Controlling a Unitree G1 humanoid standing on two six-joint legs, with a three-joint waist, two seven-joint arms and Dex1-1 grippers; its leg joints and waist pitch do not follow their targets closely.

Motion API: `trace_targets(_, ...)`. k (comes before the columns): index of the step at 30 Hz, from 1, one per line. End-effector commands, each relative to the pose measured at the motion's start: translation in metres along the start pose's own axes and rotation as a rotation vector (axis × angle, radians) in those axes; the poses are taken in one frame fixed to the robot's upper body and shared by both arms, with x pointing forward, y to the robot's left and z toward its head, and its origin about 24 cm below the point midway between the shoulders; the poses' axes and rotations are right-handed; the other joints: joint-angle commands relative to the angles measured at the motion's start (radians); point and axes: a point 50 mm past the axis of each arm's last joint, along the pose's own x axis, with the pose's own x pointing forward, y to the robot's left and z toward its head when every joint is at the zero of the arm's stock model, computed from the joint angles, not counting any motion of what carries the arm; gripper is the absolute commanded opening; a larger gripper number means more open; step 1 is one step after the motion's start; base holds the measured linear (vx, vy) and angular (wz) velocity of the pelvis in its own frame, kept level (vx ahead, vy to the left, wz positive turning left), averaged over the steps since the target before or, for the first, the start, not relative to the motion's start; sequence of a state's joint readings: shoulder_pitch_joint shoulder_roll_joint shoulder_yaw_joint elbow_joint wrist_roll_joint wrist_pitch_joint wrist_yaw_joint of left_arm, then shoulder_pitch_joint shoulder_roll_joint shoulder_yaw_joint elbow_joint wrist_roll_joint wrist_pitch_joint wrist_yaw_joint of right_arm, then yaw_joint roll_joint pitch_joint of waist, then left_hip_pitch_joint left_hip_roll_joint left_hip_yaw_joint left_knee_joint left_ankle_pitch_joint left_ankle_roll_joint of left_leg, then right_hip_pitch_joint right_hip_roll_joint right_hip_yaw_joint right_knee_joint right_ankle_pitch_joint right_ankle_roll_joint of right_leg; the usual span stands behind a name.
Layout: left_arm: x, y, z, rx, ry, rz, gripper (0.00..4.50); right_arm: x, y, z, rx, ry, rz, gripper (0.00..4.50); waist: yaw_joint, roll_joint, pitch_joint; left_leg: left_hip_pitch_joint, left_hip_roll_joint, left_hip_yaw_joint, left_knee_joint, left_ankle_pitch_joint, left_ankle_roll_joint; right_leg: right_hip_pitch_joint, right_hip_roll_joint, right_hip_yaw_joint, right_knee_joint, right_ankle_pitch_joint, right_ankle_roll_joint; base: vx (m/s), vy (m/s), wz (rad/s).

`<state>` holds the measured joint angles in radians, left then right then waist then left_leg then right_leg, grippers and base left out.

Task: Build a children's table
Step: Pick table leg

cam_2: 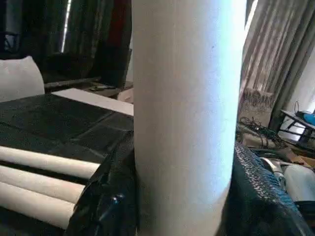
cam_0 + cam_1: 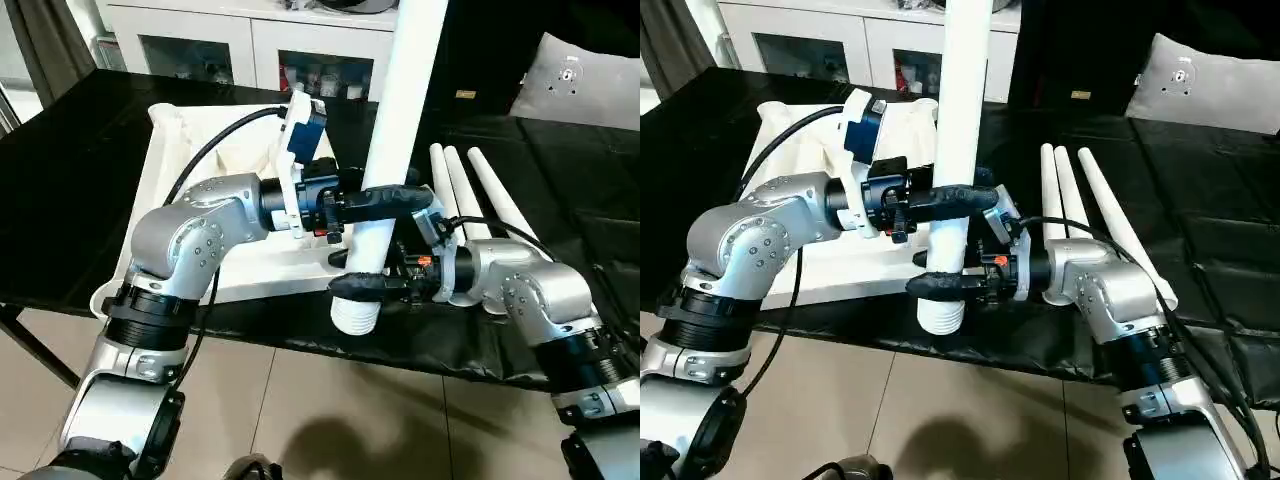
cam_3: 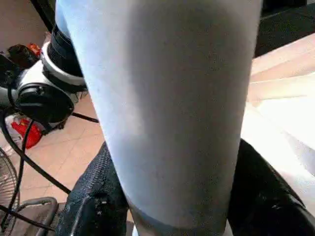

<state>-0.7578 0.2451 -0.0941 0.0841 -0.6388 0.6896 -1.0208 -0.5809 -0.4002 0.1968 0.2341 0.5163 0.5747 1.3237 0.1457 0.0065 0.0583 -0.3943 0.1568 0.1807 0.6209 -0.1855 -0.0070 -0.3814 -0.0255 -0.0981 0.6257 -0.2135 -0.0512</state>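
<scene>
Two black-fingered grippers, the left gripper [image 2: 385,200] above the right gripper [image 2: 365,285], clamp one long tapered white plastic leg [image 2: 395,130] upright beside the square white ribbed table top [image 2: 180,200]; uneven release could tip its ridged end away from a corner socket

I work in what looks like a home living room. Behind my black-covered table [image 2: 90,170] stands a white cabinet [image 2: 250,40] with glass doors and small things on its shelves. Beige tiles [image 2: 330,410] cover the floor, curtains [image 1: 275,59] hang at one side, and a pale cushion [image 2: 580,80] lies nearby.
</scene>
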Motion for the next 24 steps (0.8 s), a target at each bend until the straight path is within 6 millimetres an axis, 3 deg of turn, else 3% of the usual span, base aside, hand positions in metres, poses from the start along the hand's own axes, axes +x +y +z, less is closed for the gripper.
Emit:
trace_targets(1,0.004,-0.003,0.007,0.038,0.001,-0.028,1.82,-0.001,0.0,0.002,-0.009,-0.003,-0.004,2.06,0.002,-0.008,-0.077,0.022,0.095,-0.042,-0.059,-0.045,0.066,0.051,-0.147,0.075,-0.077,-0.138,-0.124,0.0,0.0,0.0)
trace_targets(7,0.006,0.0,0.007,0.018,-0.005,0.009,1.82,0.002,-0.002,0.001,-0.014,-0.006,-0.019,1.98,0.002,-0.008,-0.077,0.021,0.095,-0.042,-0.059,-0.045,0.068,0.052,-0.148,0.075,-0.076,-0.131,-0.13,0.0,0.0,0.0)
trace_targets(8,0.006,-0.001,0.007,0.015,-0.01,0.002,2.38,0.003,-0.003,0.0,-0.015,-0.007,-0.033,1.98,0.002,-0.009,-0.077,0.021,0.095,-0.042,-0.059,-0.044,0.067,0.051,-0.148,0.075,-0.076,-0.128,-0.132,0.0,0.0,0.0)
trace_targets(12,0.011,-0.007,0.009,0.008,-0.046,-0.029,2.55,0.007,-0.005,0.0,-0.001,-0.023,-0.059,1.95,0.001,-0.007,-0.077,0.022,0.097,-0.043,-0.06,-0.046,0.065,0.051,-0.149,0.075,-0.077,-0.133,-0.135,0.0,0.0,0.0)
trace_targets(15,0.023,-0.012,0.013,-0.003,-0.123,-0.026,2.93,0.014,-0.008,-0.005,0.007,-0.036,-0.098,1.94,0.0,-0.007,-0.078,0.023,0.099,-0.043,-0.059,-0.048,0.061,0.051,-0.151,0.076,-0.075,-0.115,-0.147,0.0,0.0,0.0)
trace_targets(18,0.029,-0.015,0.014,-0.018,-0.157,-0.03,2.96,0.018,-0.01,-0.007,0.008,-0.05,-0.122,1.93,0.0,-0.009,-0.077,0.02,0.096,-0.043,-0.059,-0.046,0.062,0.053,-0.151,0.076,-0.074,-0.107,-0.15,0.0,0.0,0.0)
trace_targets(19,0.035,-0.018,0.015,-0.019,-0.172,-0.036,2.96,0.019,-0.012,-0.007,0.005,-0.067,-0.145,1.93,0.002,-0.002,-0.078,0.02,0.097,-0.044,-0.059,-0.048,0.06,0.052,-0.153,0.077,-0.074,-0.108,-0.151,0.0,0.0,0.0)
trace_targets(21,0.037,-0.019,0.015,-0.019,-0.178,-0.036,2.96,0.019,-0.013,-0.008,0.005,-0.077,-0.159,1.93,0.0,-0.006,-0.076,0.02,0.096,-0.043,-0.059,-0.056,0.06,0.054,-0.151,0.076,-0.078,-0.118,-0.146,0.0,0.0,0.0)
trace_targets(22,0.039,-0.02,0.015,-0.016,-0.187,-0.034,2.96,0.019,-0.014,-0.008,0.013,-0.088,-0.166,1.93,-0.001,-0.014,-0.077,0.021,0.097,-0.043,-0.061,-0.051,0.062,0.053,-0.149,0.076,-0.076,-0.118,-0.142,0.0,0.0,0.0)
trace_targets(24,0.04,-0.02,0.019,-0.03,-0.238,-0.012,2.96,0.018,-0.013,-0.009,0.026,-0.108,-0.18,1.93,-0.001,-0.013,-0.076,0.022,0.097,-0.042,-0.06,-0.046,0.067,0.052,-0.15,0.077,-0.076,-0.117,-0.141,0.0,0.0,0.0)
